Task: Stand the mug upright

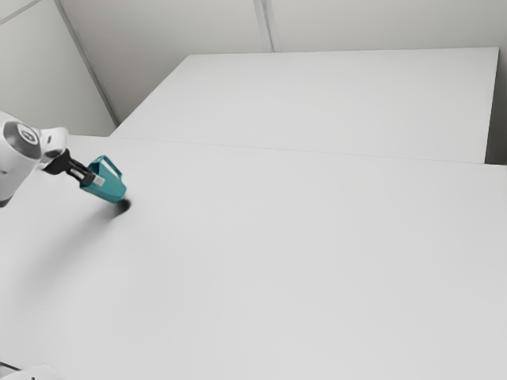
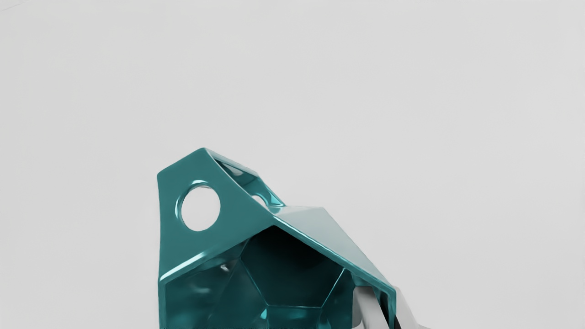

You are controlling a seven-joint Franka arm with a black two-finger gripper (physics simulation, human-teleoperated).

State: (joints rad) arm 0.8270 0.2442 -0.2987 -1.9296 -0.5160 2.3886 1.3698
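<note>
The wrist view's bottom edge cuts off the teal faceted mug (image 2: 219, 246) and the 2 pale grey fingertips (image 2: 371, 308) at its wall. Its inner depths are too dark to read. In the exterior view, the mug's contact with the white table (image 1: 277, 261) is too small to tell — the dark shadow (image 1: 123, 206) beside it blurs.

So the arm (image 1: 16, 170) is glossy white and rounded – kinda smooth-shelled – with a dark grey round cap (image 1: 21, 140) that's got a pale ring marking (image 1: 28, 136) on it. The gripper (image 1: 95, 180) is black and skinny, linkage-looking, with light grey fingertips (image 2: 371, 308). There's also a white rounded piece (image 1: 38, 374) down in the exterior view's bottom left corner – thin dark line (image 1: 9, 366) beside it.
</note>
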